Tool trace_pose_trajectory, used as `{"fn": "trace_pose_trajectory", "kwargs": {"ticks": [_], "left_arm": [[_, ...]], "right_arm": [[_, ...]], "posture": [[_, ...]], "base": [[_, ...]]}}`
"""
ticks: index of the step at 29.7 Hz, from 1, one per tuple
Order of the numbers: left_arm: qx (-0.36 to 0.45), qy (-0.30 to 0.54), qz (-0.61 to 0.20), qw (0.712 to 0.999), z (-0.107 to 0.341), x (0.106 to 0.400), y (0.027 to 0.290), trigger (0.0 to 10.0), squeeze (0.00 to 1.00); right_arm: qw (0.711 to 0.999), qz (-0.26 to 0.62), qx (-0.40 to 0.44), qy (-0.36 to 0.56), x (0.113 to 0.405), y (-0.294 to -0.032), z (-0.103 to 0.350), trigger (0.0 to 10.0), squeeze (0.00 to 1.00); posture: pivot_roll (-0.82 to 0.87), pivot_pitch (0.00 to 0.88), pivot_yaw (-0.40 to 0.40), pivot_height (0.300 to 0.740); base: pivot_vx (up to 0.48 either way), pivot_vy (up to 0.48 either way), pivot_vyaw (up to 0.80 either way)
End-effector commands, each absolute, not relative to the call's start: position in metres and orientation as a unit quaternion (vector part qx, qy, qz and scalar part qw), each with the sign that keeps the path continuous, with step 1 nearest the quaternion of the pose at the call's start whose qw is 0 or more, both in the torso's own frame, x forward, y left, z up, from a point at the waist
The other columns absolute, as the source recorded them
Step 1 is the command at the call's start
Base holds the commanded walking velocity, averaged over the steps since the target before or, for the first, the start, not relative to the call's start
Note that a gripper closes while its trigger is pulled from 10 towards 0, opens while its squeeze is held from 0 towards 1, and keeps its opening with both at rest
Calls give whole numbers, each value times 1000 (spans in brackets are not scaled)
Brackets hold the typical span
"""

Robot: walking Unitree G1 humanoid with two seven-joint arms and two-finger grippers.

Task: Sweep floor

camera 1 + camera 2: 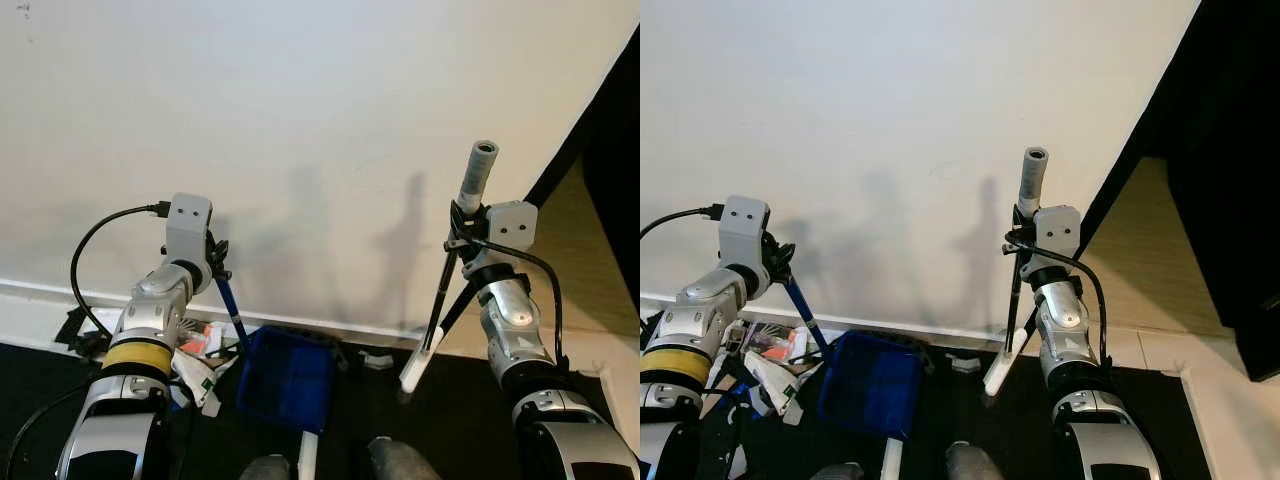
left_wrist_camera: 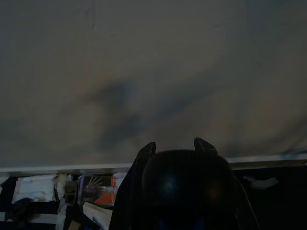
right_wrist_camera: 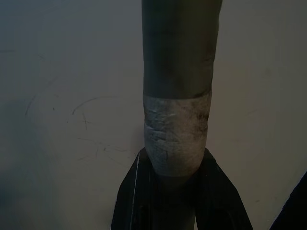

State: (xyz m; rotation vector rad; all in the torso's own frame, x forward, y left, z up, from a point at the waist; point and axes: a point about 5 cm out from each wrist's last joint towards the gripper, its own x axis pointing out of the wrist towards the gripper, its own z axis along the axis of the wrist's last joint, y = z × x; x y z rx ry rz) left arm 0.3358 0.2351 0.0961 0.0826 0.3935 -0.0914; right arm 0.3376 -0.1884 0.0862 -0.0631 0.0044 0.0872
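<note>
Gripping the broom handle (image 1: 478, 172) just below its grey taped top, the right claw (image 1: 462, 228) had both black fingers clamped around the shaft, as the right wrist view confirmed. The handle stood nearly upright and ran down to a white lower end (image 1: 418, 368) resting on the dark floor (image 1: 370, 415) near the white baseboard (image 1: 300, 320). The left claw (image 1: 220, 262) was closed on the thin blue handle (image 1: 232, 312) of a blue dustpan (image 1: 285, 380), whose pan lay on the floor against the wall edge. Just beside the pan, toward the robot's left, sat a small heap of litter (image 1: 200, 350): paper scraps and an orange-printed wrapper.

To do the step well, the pan's lip probably needed to stay flat on the floor and face the heap, while the broom came across low, in short strokes toward the pan. Holding so high on the shaft likely gave little control, so slow strokes seemed wise. One white scrap (image 1: 376, 358) lay apart by the baseboard and would need its own pass.
</note>
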Motion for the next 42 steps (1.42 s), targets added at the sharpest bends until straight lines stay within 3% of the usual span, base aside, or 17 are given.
{"fn": "trace_pose_trajectory", "kwargs": {"ticks": [1,17,42], "left_arm": [[38,186,-46,981,101,339,235,10000,0],[36,188,-39,981,101,339,237,10000,0],[38,197,-22,979,98,340,239,10000,0]], "right_arm": [[998,45,-36,-16,339,-189,93,10000,0],[998,46,-36,-16,340,-188,94,10000,0],[998,50,-38,-14,339,-188,93,10000,0]], "posture": [[59,52,1,740],[59,49,2,740],[58,48,1,740]], "base": [[0,0,0],[0,-413,0],[0,0,0]]}}
